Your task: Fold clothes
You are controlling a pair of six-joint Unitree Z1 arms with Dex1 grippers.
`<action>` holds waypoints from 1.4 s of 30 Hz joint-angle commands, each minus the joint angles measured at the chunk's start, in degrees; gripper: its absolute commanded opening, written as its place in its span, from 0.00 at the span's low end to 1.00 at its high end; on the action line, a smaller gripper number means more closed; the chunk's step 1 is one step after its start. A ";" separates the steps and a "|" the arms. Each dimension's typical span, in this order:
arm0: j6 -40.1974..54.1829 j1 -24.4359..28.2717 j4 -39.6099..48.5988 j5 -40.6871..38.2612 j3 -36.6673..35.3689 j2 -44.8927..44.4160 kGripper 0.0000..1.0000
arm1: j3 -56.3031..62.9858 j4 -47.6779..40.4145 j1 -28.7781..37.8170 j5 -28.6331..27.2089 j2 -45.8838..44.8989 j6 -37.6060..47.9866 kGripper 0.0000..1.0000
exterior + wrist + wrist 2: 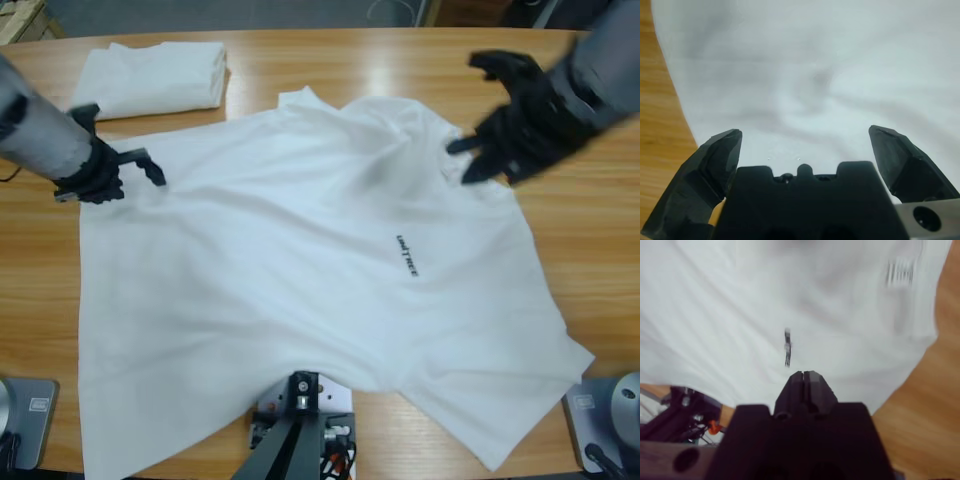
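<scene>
Since the T-shirt lies spread flat and chest-up across the desk, my read is it's laid out for the first fold, none made yet. Lettering faces up near the middle. Collar end is toward the far right, hem toward the near left.

Left claw sits at the shirt's far-left edge. Jaws apart, nothing between them, only cloth ahead in the wrist view. Looks staged to pinch that edge.

Right claw hovers over the shoulder area at the far right. Its wrist view shows the jaw tips together with no cloth visibly caught. Probably about to open for a grab at that end, so the two arms hold opposite ends.

Folded shirt is parked at the far-left corner, clear of the work area. Likely the done pile.

Count:
- 2 shirts (1 spread, 1 folded)
- 2 arms, 2 claws
- 1 line of lettering
</scene>
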 commanded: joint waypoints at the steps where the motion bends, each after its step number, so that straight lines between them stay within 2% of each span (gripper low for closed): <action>1: -9.79 -17.31 0.66 -0.89 7.36 -12.51 1.00 | -16.94 3.15 -4.59 5.24 19.43 -6.42 0.00; 4: -19.35 -25.87 0.45 -0.93 11.77 -10.83 0.99 | -24.27 5.02 -8.35 6.50 24.42 -7.38 0.00; 8: -26.19 -30.42 0.56 -0.93 12.39 -6.31 0.99 | -36.54 10.03 -10.92 7.59 31.91 -8.23 0.00; 12: -29.39 -30.58 0.54 -1.59 12.60 -1.93 0.99 | -46.84 13.82 -10.74 8.30 39.57 -8.16 0.00; 17: -30.93 -30.67 0.54 -3.21 14.30 -1.81 0.99 | -54.10 16.78 -10.74 8.70 46.38 -8.16 0.00; 33: -33.75 -31.81 0.43 -6.99 15.16 0.34 0.99 | -69.57 17.74 -16.05 9.93 58.91 -8.70 0.00; 42: -33.27 -28.75 -1.32 -6.90 13.81 5.24 0.99 | -74.42 15.58 -20.67 15.43 62.57 -7.96 0.00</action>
